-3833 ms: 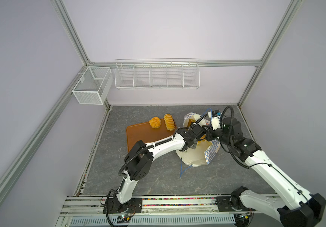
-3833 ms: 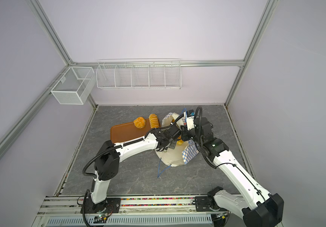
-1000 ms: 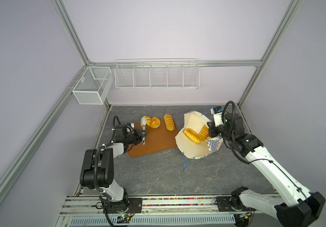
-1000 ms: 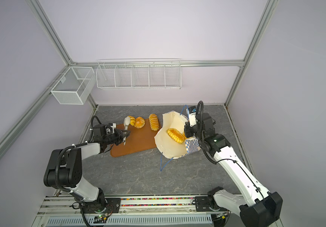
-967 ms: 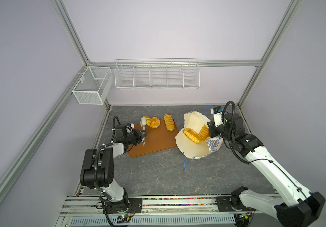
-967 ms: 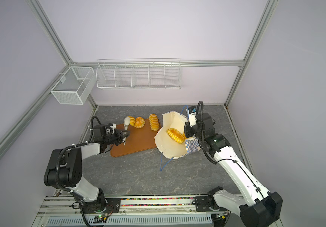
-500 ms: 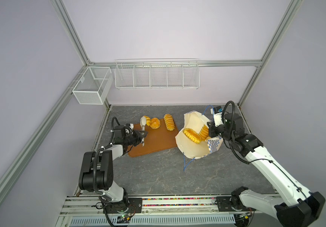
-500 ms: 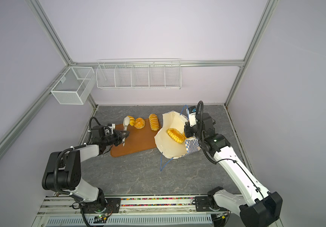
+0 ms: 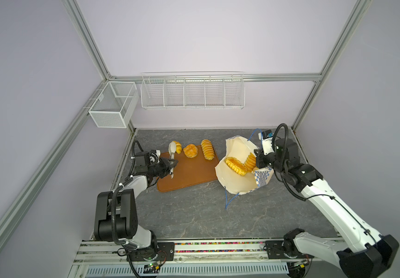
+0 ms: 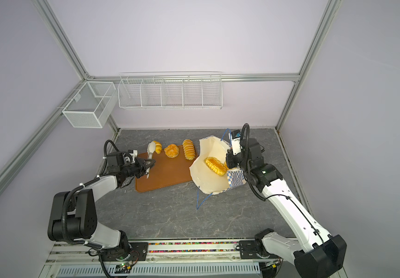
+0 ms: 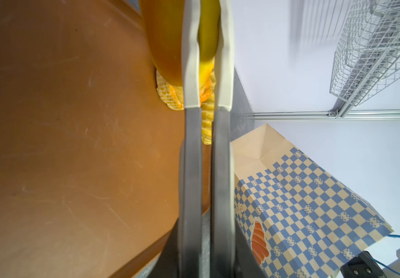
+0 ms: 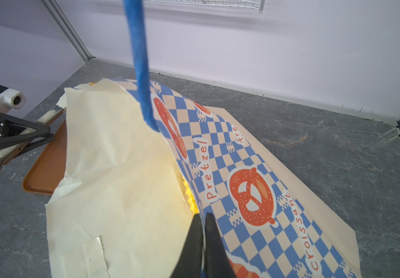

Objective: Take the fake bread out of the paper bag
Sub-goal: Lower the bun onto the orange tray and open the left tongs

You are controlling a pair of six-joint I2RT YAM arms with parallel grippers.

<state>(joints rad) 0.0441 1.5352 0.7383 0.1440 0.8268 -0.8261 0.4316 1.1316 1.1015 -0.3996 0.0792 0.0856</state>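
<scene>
The left gripper (image 9: 168,165) was closed on the tongs (image 9: 172,157). Their white tips clamped a roll (image 9: 177,147) at the tray's (image 9: 189,175) far left edge, which suggests the step in hand was depositing that roll. A bun (image 9: 190,151) and a loaf (image 9: 207,149) lay along the tray's far edge. The bag (image 9: 236,186) lay tilted just right of the tray, mouth toward it. The right gripper (image 12: 202,219) was pinched together on the bag's rim, apparently to hold the mouth open for the tongs. Two pieces of bread (image 9: 236,165) lay inside the bag.
</scene>
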